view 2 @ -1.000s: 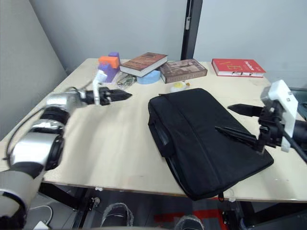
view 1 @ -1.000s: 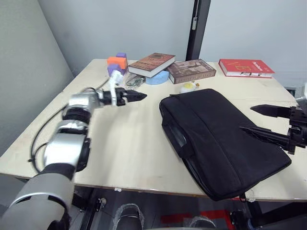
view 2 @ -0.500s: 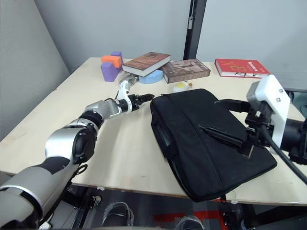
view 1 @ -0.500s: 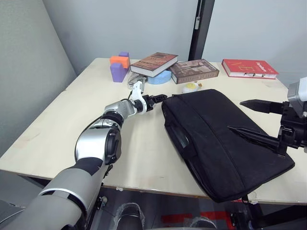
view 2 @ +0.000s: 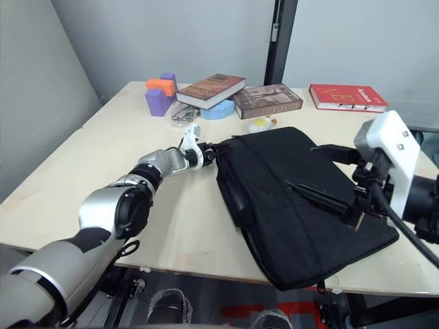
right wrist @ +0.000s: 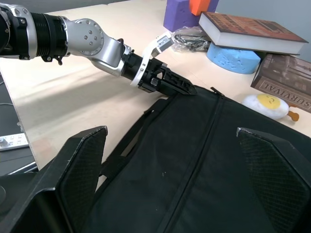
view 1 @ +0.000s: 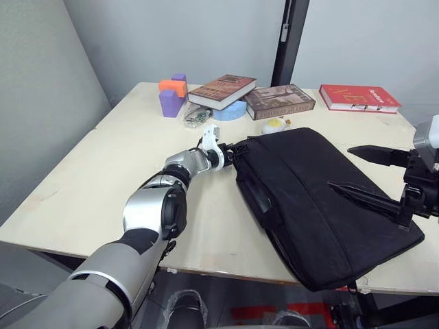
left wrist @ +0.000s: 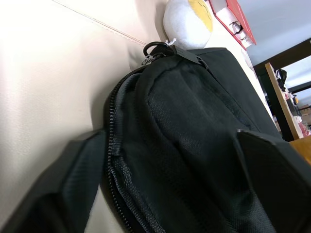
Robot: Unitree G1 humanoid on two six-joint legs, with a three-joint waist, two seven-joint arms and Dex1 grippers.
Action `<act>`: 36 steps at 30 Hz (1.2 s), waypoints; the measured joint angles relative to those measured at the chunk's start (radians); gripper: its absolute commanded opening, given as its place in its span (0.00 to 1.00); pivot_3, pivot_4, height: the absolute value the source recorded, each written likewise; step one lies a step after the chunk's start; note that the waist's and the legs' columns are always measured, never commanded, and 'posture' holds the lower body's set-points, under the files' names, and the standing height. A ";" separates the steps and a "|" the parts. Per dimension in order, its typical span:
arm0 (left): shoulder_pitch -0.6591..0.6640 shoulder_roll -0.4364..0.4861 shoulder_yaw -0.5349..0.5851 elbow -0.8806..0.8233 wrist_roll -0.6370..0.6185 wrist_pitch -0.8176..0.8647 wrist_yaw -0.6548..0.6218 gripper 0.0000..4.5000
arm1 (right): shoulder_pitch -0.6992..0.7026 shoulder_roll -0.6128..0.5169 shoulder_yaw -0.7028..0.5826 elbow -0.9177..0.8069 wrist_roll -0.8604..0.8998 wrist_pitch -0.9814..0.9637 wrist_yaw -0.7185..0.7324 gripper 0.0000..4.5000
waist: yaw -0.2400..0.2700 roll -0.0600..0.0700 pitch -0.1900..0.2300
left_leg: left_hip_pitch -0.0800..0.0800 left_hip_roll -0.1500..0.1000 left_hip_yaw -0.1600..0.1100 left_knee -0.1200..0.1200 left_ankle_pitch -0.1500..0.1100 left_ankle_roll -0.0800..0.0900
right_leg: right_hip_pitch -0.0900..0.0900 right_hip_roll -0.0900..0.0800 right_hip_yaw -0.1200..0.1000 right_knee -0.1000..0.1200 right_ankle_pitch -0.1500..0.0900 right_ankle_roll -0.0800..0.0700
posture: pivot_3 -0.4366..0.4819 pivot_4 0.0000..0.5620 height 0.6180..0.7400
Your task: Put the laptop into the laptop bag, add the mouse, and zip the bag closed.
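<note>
The black laptop bag [view 1: 322, 199] lies flat on the right half of the table, handle on its left side. My left gripper [view 1: 233, 149] reaches its far left corner, open, its fingers [left wrist: 63, 194] on either side of the corner with the zipper edge [left wrist: 112, 145] between them. A zipper pull [left wrist: 153, 51] sits at that corner. The right gripper [view 1: 339, 166] hovers open well above the bag's right part, holding nothing. The laptop and the mouse are out of view.
Behind the bag lie a white-and-yellow egg plush [view 1: 274, 125], two brown books [view 1: 221, 91] [view 1: 280, 101], a blue disc [view 1: 230, 111], a red book [view 1: 357, 98], purple and orange blocks [view 1: 171, 96] and a small cable bundle [view 1: 197, 116]. Bare tabletop [view 1: 123, 171] spreads to the left.
My left arm has swung right across the table, from the bare left side to the bag's far left corner. The right gripper has stayed open above the bag.
</note>
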 measured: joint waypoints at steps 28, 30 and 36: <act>0.019 0.125 0.002 -0.002 0.028 0.119 -0.194 0.01 | 0.218 0.151 -0.061 0.123 -0.009 -0.040 0.072 1.00 | -0.022 0.000 0.001 | -0.008 -0.002 -0.002 -0.009 -0.001 0.002 | -0.002 -0.002 -0.005 -0.014 0.001 0.003 | 0.48 0.27 0.87; 0.021 0.125 0.002 -0.002 0.027 0.122 -0.196 0.01 | 0.218 0.150 -0.060 0.121 -0.009 -0.048 0.083 1.00 | -0.019 0.000 0.001 | -0.008 -0.002 -0.003 -0.010 -0.001 0.002 | -0.002 -0.002 -0.006 -0.014 0.001 0.003 | 0.48 0.27 0.87; 0.026 0.128 -0.016 -0.022 0.030 0.146 -0.228 0.01 | 0.219 0.135 -0.057 0.107 -0.008 -0.065 0.085 1.00 | -0.016 0.000 0.001 | -0.009 -0.002 -0.003 -0.010 -0.001 0.002 | -0.002 -0.002 -0.006 -0.016 0.001 0.003 | 0.48 0.27 0.87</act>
